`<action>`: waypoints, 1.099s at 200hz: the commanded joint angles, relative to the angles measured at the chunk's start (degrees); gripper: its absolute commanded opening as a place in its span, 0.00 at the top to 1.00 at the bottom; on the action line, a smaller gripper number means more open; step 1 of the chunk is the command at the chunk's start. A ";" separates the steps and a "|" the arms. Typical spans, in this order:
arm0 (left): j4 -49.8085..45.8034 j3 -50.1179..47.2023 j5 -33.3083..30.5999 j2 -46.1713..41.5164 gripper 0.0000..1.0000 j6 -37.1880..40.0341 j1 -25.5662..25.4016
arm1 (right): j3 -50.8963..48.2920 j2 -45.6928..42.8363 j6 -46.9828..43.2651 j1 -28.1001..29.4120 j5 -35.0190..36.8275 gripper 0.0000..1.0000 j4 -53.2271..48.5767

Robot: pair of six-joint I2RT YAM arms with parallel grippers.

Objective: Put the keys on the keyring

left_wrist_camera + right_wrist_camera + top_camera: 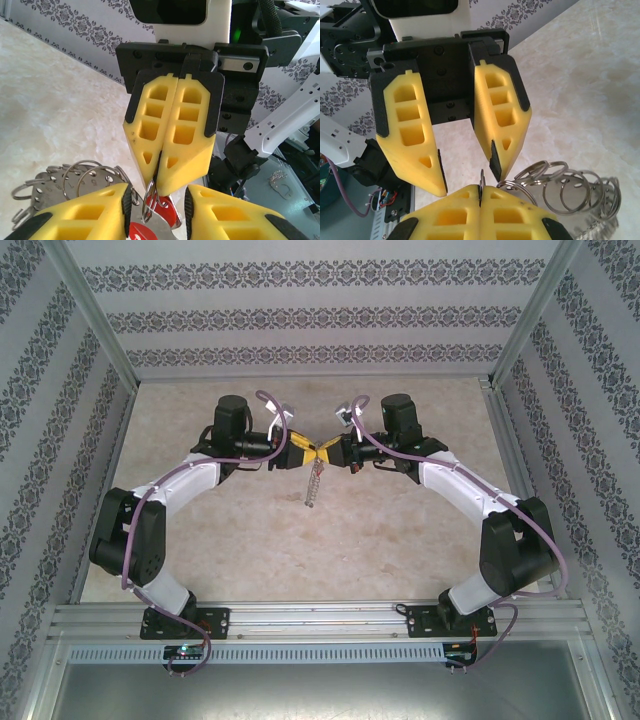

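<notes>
Open tabletop (250, 560) all around; at centre, meeting jaws and dangling keyring (313, 485) in the way.

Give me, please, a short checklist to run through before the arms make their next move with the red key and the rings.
1. Right gripper shut on the thin metal ring: ok.
2. Left gripper with jaws apart, tip to tip with the right gripper: ok.
3. Red key head in line with the gap between the left fingers: ok.
4. Left gripper gripping the key: not yet.
5. Key threaded onto the ring cluster: cannot tell.
</notes>
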 commanded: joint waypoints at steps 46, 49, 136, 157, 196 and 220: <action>4.80 -0.72 2.43 0.11 0.72 -1.05 -0.40 | 0.83 0.03 0.33 0.29 -0.87 1.00 2.67; 4.93 -0.70 2.44 0.11 0.73 -1.15 -0.42 | 0.83 0.04 0.32 0.29 -0.87 1.00 2.67; 6.07 -2.06 3.52 -0.18 0.79 -0.95 -0.93 | 1.00 0.13 0.31 -0.06 -0.87 1.00 2.33; 2.95 -2.04 3.40 -0.65 0.80 1.47 -0.96 | 1.09 0.30 0.29 -0.20 -1.20 1.00 2.13; 2.26 -1.82 2.62 -0.69 0.83 2.65 -1.10 | 1.18 0.42 0.41 -0.20 -1.48 1.00 2.05; 3.04 -1.47 3.03 -0.47 0.96 2.22 -1.29 | 1.18 0.24 0.62 -0.20 -1.39 1.00 2.04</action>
